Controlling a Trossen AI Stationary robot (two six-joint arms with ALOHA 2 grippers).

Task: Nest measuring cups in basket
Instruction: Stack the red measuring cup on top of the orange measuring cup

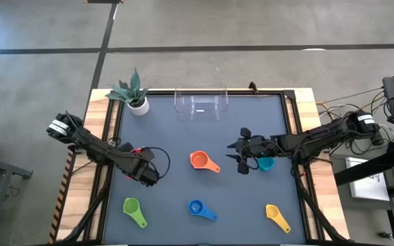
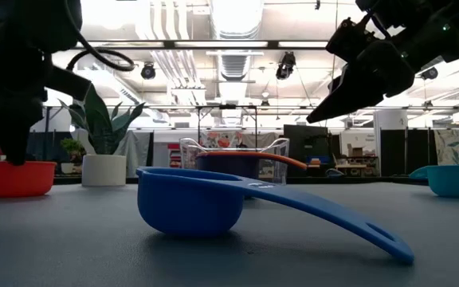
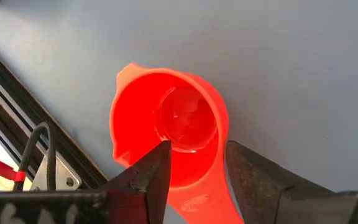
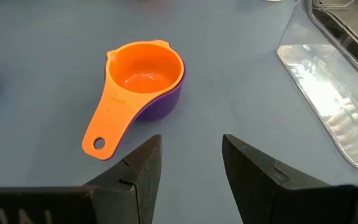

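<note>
While the left pincer (image 3: 194,165) straddles the small red plastic measuring cup's (image 3: 169,134) rim, half-closed but not yet clenched, the released right pincer (image 4: 191,155) hovers near the orange cup (image 4: 143,74).

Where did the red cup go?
The red cup sits near the table's left side, under the left end effector, whose fingers straddle its rim; the potted plant stands behind it.

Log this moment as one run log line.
left gripper: jaws straddling red cup rim | right gripper: open, empty | orange cup: nested in purple | basket: empty
</note>
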